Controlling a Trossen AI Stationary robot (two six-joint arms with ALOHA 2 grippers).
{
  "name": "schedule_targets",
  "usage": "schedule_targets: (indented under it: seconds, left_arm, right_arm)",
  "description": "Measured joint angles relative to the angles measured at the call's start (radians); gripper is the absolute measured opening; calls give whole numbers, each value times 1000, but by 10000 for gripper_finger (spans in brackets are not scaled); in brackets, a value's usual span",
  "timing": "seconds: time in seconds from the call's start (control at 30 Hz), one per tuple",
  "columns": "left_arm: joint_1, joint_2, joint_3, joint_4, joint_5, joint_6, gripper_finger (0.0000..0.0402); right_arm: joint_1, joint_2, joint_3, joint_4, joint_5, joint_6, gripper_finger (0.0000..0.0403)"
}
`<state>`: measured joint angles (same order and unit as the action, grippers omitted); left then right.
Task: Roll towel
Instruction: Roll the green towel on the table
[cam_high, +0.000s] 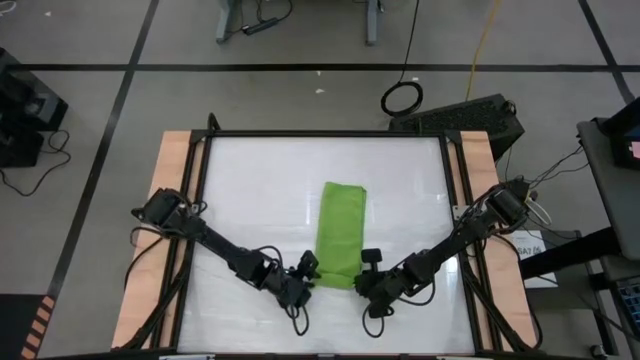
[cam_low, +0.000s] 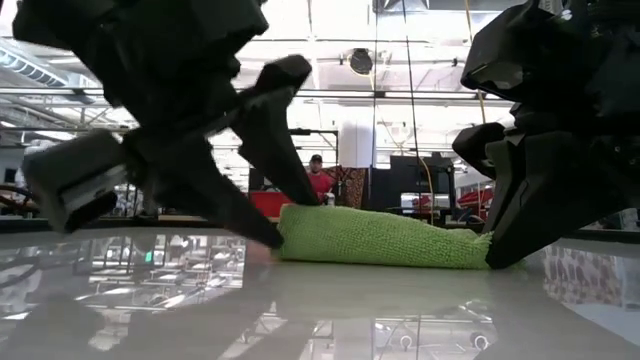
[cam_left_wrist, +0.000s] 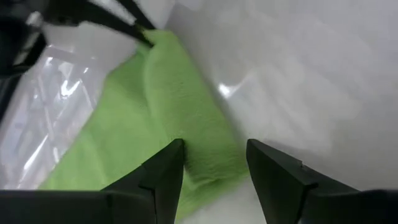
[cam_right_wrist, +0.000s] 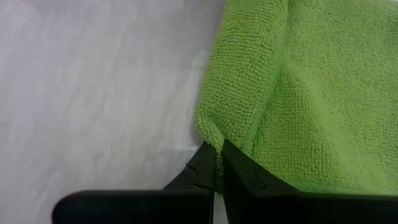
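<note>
While the towel (cam_high: 341, 234) lies folded in a long strip at the middle of the white desk (cam_high: 250, 190), my left claw (cam_high: 306, 271) and right claw (cam_high: 366, 270) flank its near end, nothing else on the glossy top. From my right wrist I see those fingers (cam_right_wrist: 245, 171) pinched tight on a towel edge, hidden from above. My left wrist shows fingers (cam_left_wrist: 163, 171) spread apart over the towel's corner, gripping nothing.

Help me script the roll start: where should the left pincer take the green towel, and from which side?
Grip the towel at its near left corner, coming in from the left: the left pincer is open there, straddling that folded edge, mirroring the right pincer shut on the opposite corner.
</note>
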<state>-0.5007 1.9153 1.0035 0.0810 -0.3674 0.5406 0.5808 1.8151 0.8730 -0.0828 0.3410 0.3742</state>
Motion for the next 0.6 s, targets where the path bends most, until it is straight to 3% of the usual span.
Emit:
schedule_targets:
  seconds: [0.4, 0.5, 0.6]
  left_arm:
    - [17, 55, 4, 47, -16, -5, 231]
    - [32, 58, 4, 36, -8, -19, 221]
    - [56, 58, 5, 13, 19, -50, 184]
  right_arm:
    - [0, -1, 0, 6, -7, 8, 6]
    - [0, -1, 0, 6, -7, 8, 6]
    - [0, -1, 0, 6, -8, 8, 6]
